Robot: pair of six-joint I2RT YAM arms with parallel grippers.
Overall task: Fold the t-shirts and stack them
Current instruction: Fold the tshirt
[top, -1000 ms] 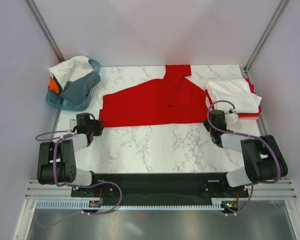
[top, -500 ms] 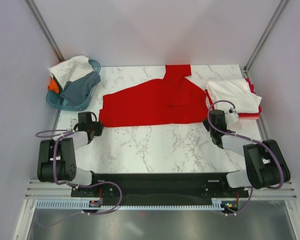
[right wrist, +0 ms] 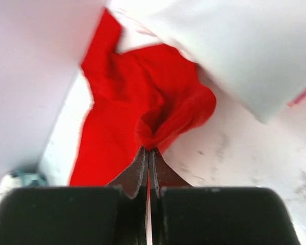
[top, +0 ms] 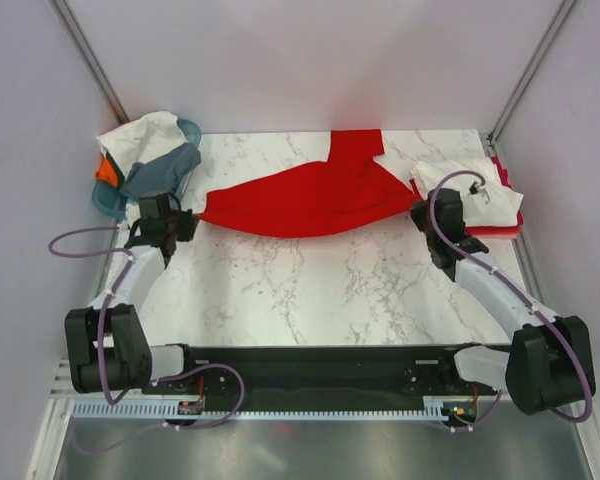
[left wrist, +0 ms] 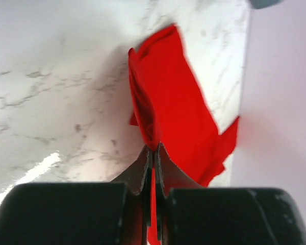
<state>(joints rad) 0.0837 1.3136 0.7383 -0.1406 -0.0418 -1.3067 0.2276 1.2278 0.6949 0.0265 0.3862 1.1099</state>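
A bright red t-shirt hangs stretched between both grippers above the marble table, sagging in the middle, one sleeve trailing toward the back edge. My left gripper is shut on its left corner; the cloth shows pinched at the fingertips in the left wrist view. My right gripper is shut on its right corner, with bunched red cloth at the tips in the right wrist view. A folded white t-shirt lies on a red one at the right. White, grey and orange tees fill the basket.
A teal plastic basket stands at the table's far left corner. The stack of folded shirts sits close to the right wall. Grey side walls and metal posts bound the table. The white shirt's edge is just right of my right gripper.
Both grippers have risen and moved back from the table, lifting the red t-shirt's near edge; the shirt went from lying flat to hanging stretched between them.
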